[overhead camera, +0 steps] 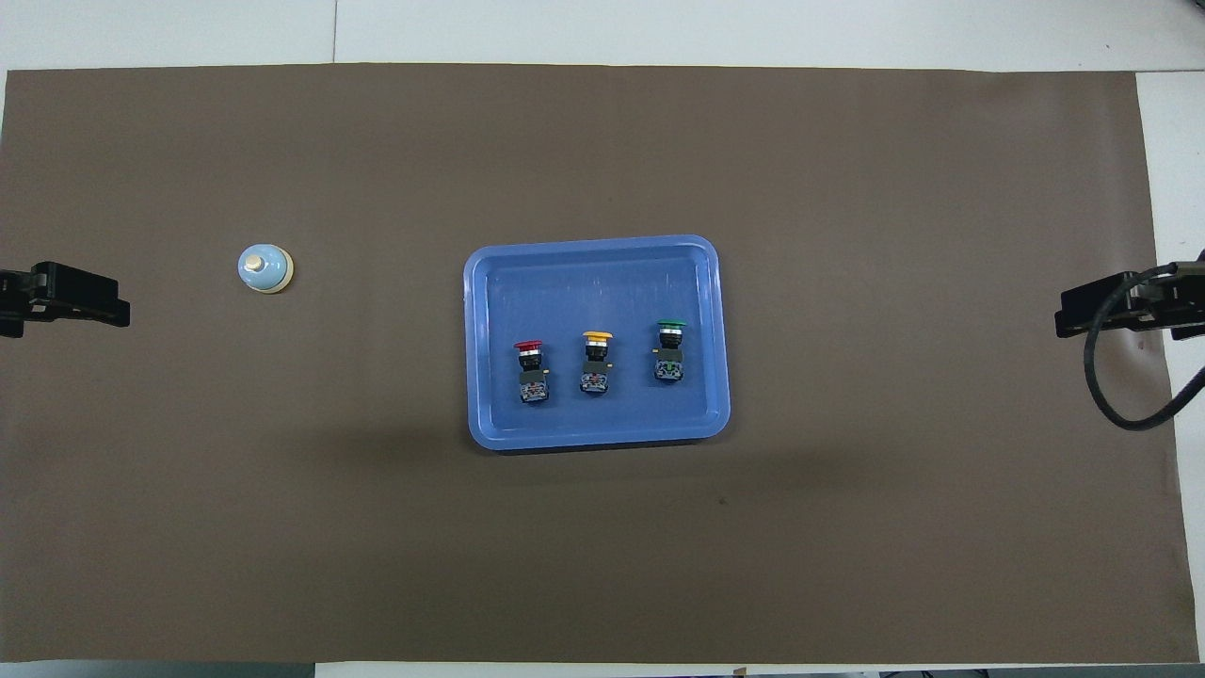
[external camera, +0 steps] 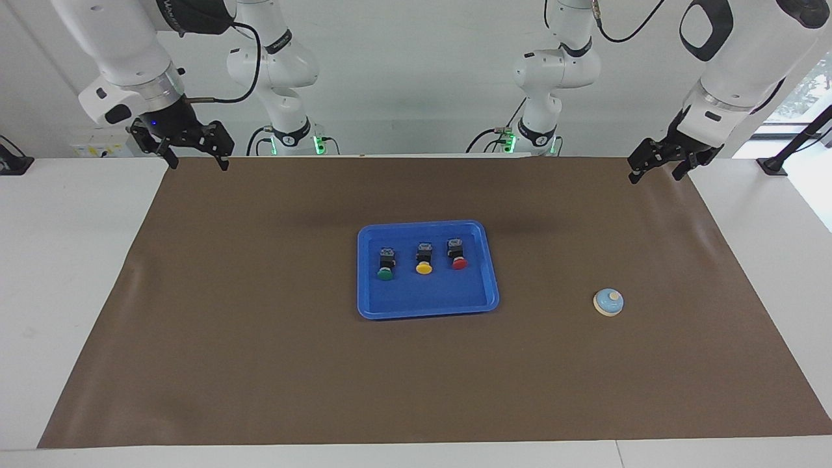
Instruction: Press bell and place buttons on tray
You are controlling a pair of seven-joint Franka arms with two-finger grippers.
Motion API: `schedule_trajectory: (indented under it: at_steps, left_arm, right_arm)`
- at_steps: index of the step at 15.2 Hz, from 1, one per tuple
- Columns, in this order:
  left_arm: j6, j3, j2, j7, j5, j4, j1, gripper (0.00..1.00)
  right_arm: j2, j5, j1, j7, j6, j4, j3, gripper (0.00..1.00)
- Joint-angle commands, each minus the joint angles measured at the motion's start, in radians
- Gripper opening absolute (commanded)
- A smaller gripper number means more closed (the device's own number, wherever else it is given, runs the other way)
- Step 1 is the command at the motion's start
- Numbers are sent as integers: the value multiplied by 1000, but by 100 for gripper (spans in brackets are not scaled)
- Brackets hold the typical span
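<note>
brown mat (external camera: 260,338) over white table (external camera: 65,260)

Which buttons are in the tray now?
All three: green button, yellow button and red button lie in a row inside the blue tray.

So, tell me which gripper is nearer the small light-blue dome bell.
Left. The left gripper hangs open at the mat's edge at the small light-blue dome bell's end; the right gripper hangs open at the opposite end.
</note>
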Motion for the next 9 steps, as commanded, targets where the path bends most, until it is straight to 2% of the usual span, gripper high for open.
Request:
schedule_trajectory:
  at_steps: [1,5,6,8,9]
  left_arm:
    - [-11,1,-7,-5,4,9,0,100]
    - [-5,0,-8,-11,4,6,-4,100]
    - [3,-3,-16,-8,4,-13,-10,85]
    - [61,-3,-27,-11,4,-50,-14,0]
    - [73,-3,-34,-15,2,-65,-14,0]
  right_arm:
    - [-15,-5,-26,-18,20,-22,23,100]
    - [-18,-3,-19,-18,17,-22,23,100]
    - [-18,-3,-19,-21,11,-22,22,100]
    - [-20,-3,-20,-21,6,-22,22,100]
    - [-20,-3,-20,-21,6,-23,22,100]
